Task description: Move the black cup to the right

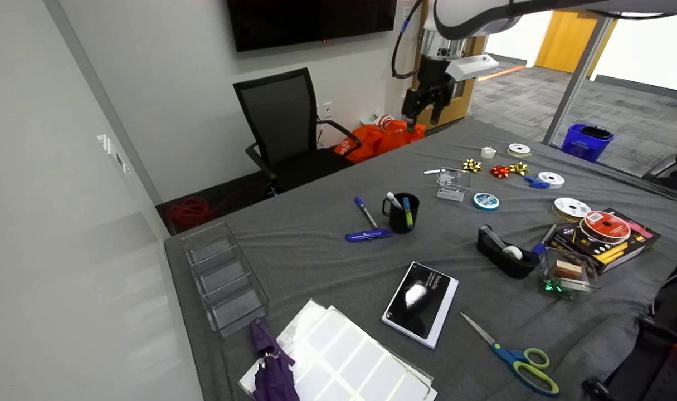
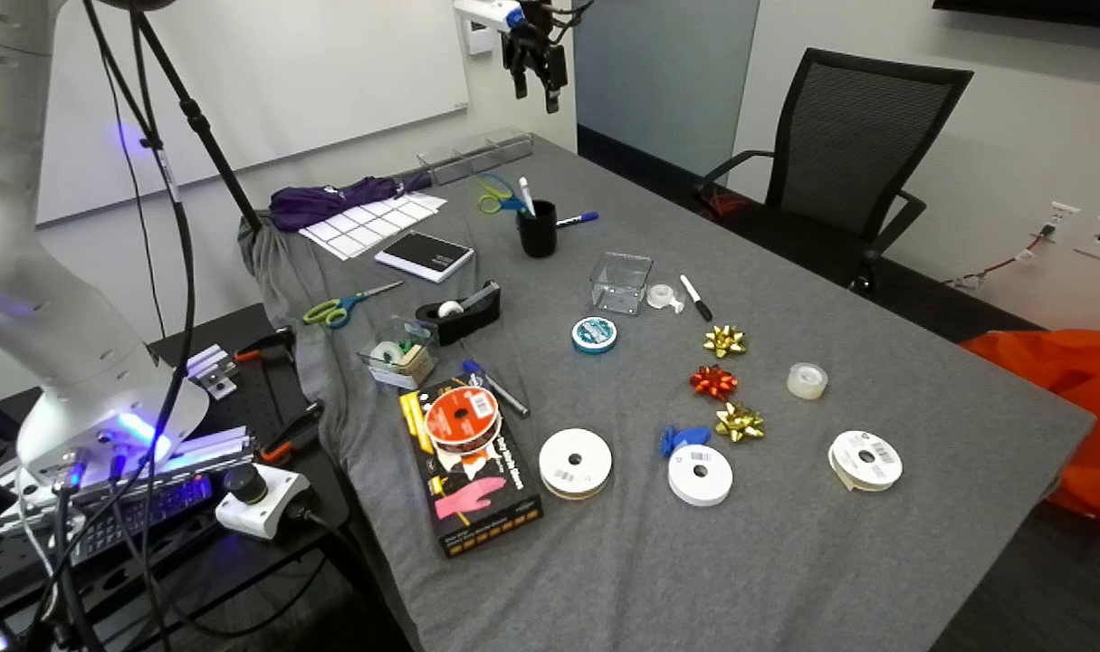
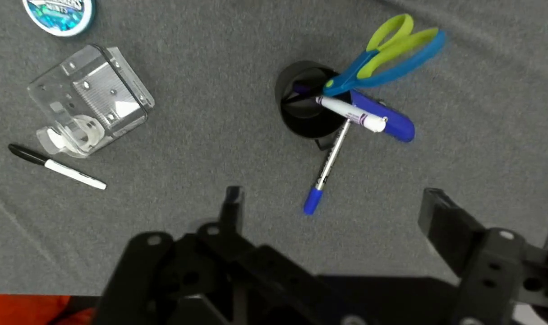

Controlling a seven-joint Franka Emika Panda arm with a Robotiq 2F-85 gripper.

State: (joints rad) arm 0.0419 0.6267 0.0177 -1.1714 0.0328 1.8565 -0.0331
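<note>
Wrist view: well left of the black cup (image 3: 304, 125) lies the clear box (image 3: 103, 92). The cup stands upright on the table (image 3: 201, 90), a silver pen (image 3: 331, 160) just beside it. My claw (image 3: 334, 196), spread and grasping nothing, hangs high, well apart from the cup. A white marker (image 3: 347, 109) and scissors (image 3: 389, 76) lean out over the cup's right side, a blue tool (image 3: 398, 124) near it there. I'd best centre on the cup, pinch bare wall away from those leaners, then lift level; sliding right could shove the tool.
</note>
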